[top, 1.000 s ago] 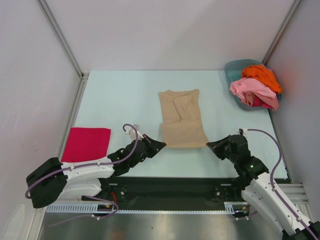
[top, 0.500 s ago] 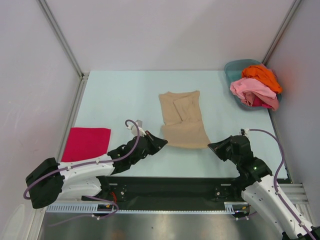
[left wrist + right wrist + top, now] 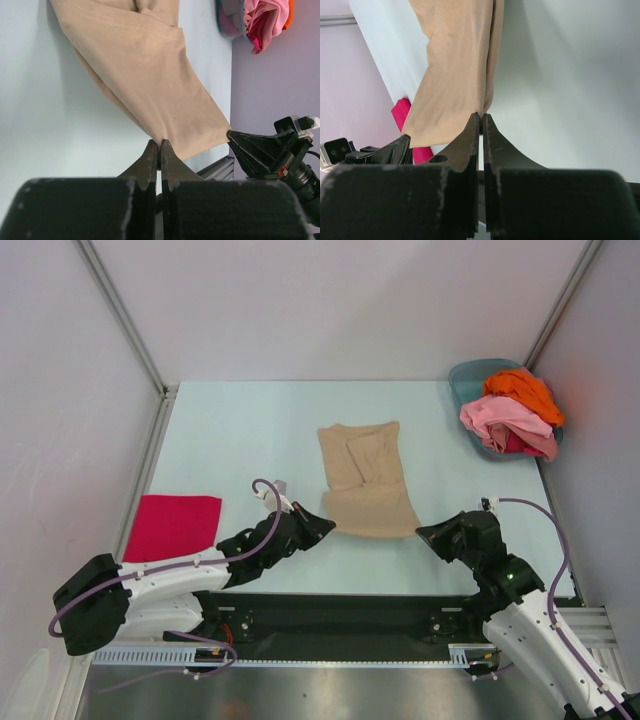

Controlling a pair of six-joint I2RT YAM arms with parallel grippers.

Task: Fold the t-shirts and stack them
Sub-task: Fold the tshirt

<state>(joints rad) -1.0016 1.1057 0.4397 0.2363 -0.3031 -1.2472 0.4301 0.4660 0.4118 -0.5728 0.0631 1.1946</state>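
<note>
The big tan t-shirt (image 3: 365, 480) lies in the middle of the table (image 3: 230, 430), folded into a long shape that runs from far to near. The left gripper (image 3: 325, 528) has its two fingers squeezed together on the near left corner of the shirt, pinching the cloth. The right gripper (image 3: 422, 532) pinches the near right corner the same way. The near edge of the shirt runs between the two grippers. A magenta-red t-shirt (image 3: 172, 527) lies folded flat at the left side of the table, well apart from the tan one. In the far right corner sits a teal basin (image 3: 462, 375) with a pink t-shirt (image 3: 498, 418) and an orange t-shirt (image 3: 522, 390) piled in it
</note>
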